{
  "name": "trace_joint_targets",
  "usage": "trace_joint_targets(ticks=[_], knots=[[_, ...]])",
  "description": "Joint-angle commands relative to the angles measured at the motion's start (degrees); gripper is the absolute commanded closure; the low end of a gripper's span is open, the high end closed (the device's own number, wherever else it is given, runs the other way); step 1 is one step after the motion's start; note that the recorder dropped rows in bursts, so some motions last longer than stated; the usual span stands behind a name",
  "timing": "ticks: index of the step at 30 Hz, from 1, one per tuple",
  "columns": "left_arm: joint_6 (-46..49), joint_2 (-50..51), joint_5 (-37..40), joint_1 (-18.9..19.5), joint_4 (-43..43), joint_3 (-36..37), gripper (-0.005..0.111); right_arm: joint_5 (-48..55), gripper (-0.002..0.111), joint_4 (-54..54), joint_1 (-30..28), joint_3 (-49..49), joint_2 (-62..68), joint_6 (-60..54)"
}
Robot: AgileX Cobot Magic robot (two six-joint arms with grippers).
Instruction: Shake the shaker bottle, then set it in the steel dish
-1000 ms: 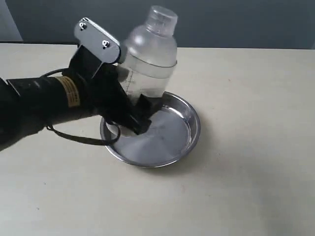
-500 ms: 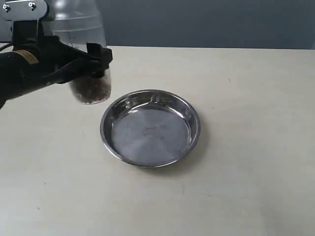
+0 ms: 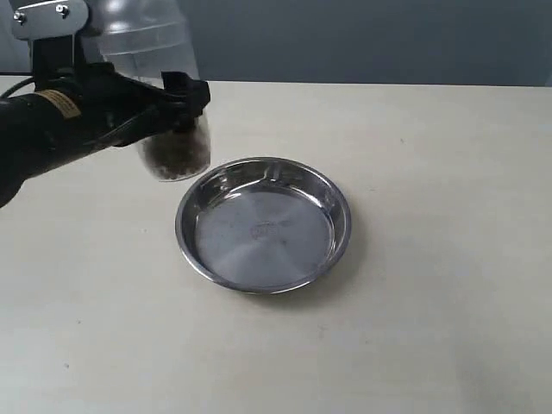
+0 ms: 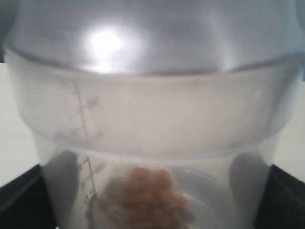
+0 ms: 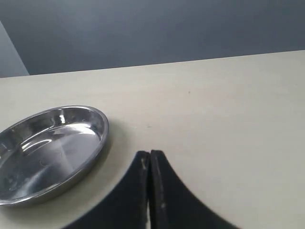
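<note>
The black left arm [image 3: 52,129] reaches in from the left, roughly level. Its left gripper [image 3: 168,112] is clamped across the clear frosted plastic shaker bottle [image 3: 151,52], which stands nearly upright with its top cut off by the frame. Brown granules [image 3: 177,155] lie heaped in the bottle's bottom, and measuring marks [image 4: 88,102] run up its wall. The bottle is outside the round, shallow, shiny steel dish [image 3: 263,226], near its far-left rim. The dish's flat bottom shows only reflections as it sits on the matte beige table [image 3: 431,259]. The right gripper [image 5: 150,157] hangs over the table, its black fingers pressed together on nothing.
</note>
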Motion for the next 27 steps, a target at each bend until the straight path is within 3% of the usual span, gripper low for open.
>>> trace_joint_targets(ticks=[1,3,5,7,9,11,13,17,18,20,23,24,27], knots=[[-13.16,-1.37,-4.87,-8.32,24.26,-0.41,0.106,-0.57,0.109,-0.4,0.1,0.07,-0.22,-0.06],[-17.35,-1.42,-6.06,-12.68,41.34,-0.41,0.106,-0.57,0.109,-0.4,0.1,0.07,-0.22,-0.06],[-16.14,-1.3,-4.75,-13.81,40.26,-0.41,0.106,-0.57,0.109,-0.4,0.1,0.07,-0.22,-0.06],[-6.58,-1.05,-2.7,-11.16,25.53,-0.41,0.106,-0.57,0.109,-0.4,0.1,0.07,-0.22,-0.06],[5.07,-0.77,-2.54,-7.37,4.7,-0.41,0.106,-0.57,0.109,-0.26,0.1,0.07,-0.22,-0.06],[8.82,-0.77,-3.63,-4.53,-10.87,-0.41,0.106,-0.57,0.109,-0.26,0.1,0.07,-0.22,-0.06],[7.29,-1.38,-3.2,-5.95,-7.2,-0.41,0.106,-0.57,0.109,-0.26,0.1,0.07,-0.22,-0.06],[-1.02,-2.11,-2.08,-13.87,25.91,-0.41,0.106,-0.57,0.109,-0.26,0.1,0.07,-0.22,-0.06],[-0.91,-1.96,-2.08,-14.52,28.96,-0.41,0.106,-0.57,0.109,-0.26,0.1,0.07,-0.22,-0.06],[1.54,-1.26,-2.35,-13.12,20.81,-0.41,0.106,-0.57,0.109,-0.26,0.1,0.07,-0.22,-0.06],[6.23,-0.6,-4.51,-7.13,-0.07,-0.41,0.106,-0.57,0.109,-0.26,0.1,0.07,-0.22,-0.06],[6.23,-0.99,-7.42,-5.98,-2.68,-0.41,0.106,-0.57,0.109,-0.26,0.1,0.07,-0.22,-0.06],[5.57,-6.07,-14.96,-5.2,6.85,-0.41,0.106,-0.57,0.109,-0.26,0.1,0.07,-0.22,-0.06]])
